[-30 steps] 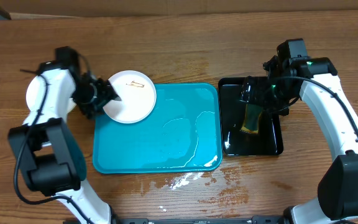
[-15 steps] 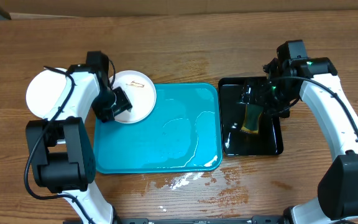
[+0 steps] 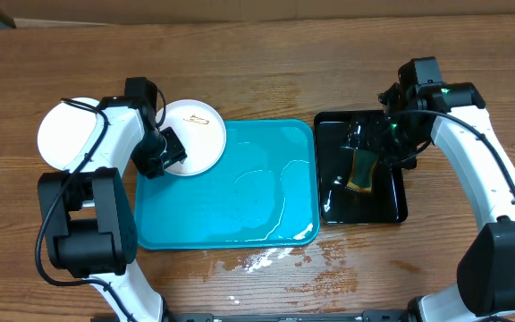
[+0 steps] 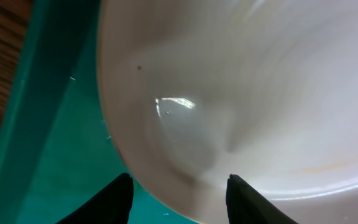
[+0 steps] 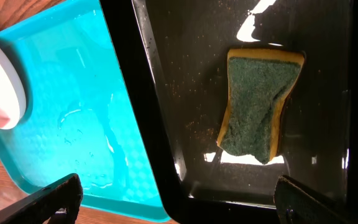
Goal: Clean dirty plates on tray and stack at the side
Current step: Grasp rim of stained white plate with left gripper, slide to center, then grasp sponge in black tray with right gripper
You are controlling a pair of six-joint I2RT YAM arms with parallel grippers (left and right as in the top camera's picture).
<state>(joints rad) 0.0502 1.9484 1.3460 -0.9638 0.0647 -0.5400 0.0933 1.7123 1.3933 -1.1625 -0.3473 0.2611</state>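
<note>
A white plate (image 3: 195, 139) with a small brown smudge lies over the far left corner of the turquoise tray (image 3: 240, 224). My left gripper (image 3: 170, 152) is at that plate's near left rim. In the left wrist view the plate (image 4: 241, 93) fills the frame, and its rim runs between the fingertips of the left gripper (image 4: 179, 177), which stand apart, one over the tray (image 4: 55, 143). Another white plate (image 3: 65, 134) rests on the table to the left. My right gripper (image 3: 378, 143) hangs wide open over the black tray (image 3: 392, 210), holding nothing.
A green and yellow sponge (image 5: 257, 106) lies in the wet black tray (image 5: 185, 62), right of the turquoise tray (image 5: 67, 93). Water pools on the turquoise tray and on the table (image 3: 262, 261) by its near edge. The plate's edge (image 5: 2, 81) shows in the right wrist view.
My left arm swung in from the plate's left side to its near left rim, and its jaws have narrowed around the rim. The right arm has not moved.
</note>
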